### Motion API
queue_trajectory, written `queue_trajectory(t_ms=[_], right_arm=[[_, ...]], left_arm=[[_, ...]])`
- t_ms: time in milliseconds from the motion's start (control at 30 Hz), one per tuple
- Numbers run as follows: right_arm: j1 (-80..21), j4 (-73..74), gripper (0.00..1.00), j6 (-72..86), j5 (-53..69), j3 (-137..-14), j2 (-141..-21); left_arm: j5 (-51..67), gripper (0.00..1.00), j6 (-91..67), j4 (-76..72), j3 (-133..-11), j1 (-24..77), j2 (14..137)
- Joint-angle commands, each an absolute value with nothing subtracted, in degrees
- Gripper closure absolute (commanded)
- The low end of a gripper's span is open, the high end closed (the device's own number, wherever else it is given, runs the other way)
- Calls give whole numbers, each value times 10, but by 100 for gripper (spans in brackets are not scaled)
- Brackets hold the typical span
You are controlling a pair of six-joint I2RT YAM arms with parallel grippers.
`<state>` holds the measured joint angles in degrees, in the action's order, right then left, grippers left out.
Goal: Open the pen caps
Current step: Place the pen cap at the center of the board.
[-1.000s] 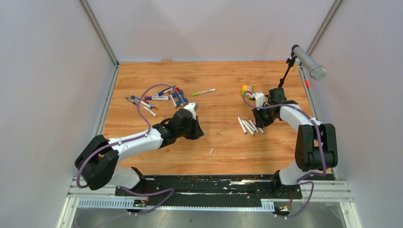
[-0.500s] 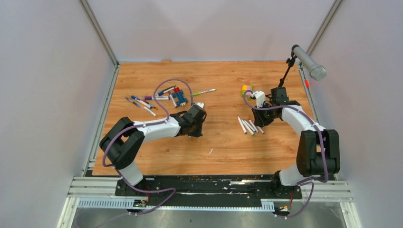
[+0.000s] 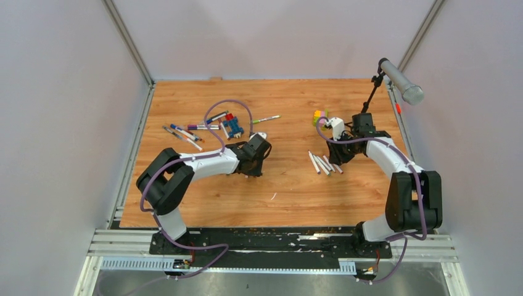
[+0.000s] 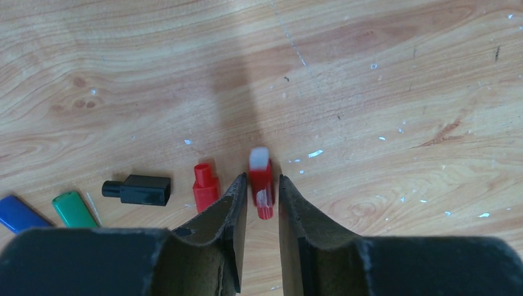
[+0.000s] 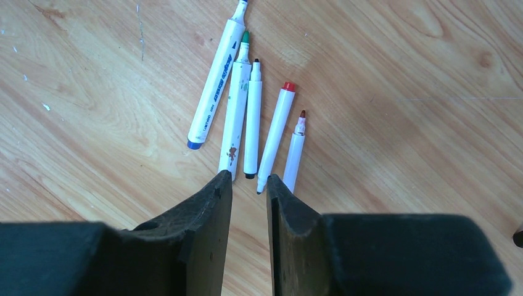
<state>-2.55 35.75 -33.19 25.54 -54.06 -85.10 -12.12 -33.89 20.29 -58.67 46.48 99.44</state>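
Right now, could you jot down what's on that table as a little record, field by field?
Left hand: fingers slightly apart, red cap between the tips; grip unclear
Loose beside it: second red cap, black cap, green cap, blue cap
Right hand: fingers narrowly apart, empty
In front of it: five white pens side by side, tips bared
Elsewhere: more pens, toy brick figure, block stack
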Motion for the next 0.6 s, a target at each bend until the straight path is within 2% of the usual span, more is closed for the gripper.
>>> queue_trajectory(t_ms=[0,233,567], right_arm=[[-24,360,72,-344,278,-562,-831],[-24,364,72,-347,289,-563,-826],[-24,369,71,-351,303,-563,-818]], left_arm=[[-136,68,-326,218,-609,467,993],[-134,67,-318,222,-614,467,957],[-178,50,-276,201,-598,456,849]])
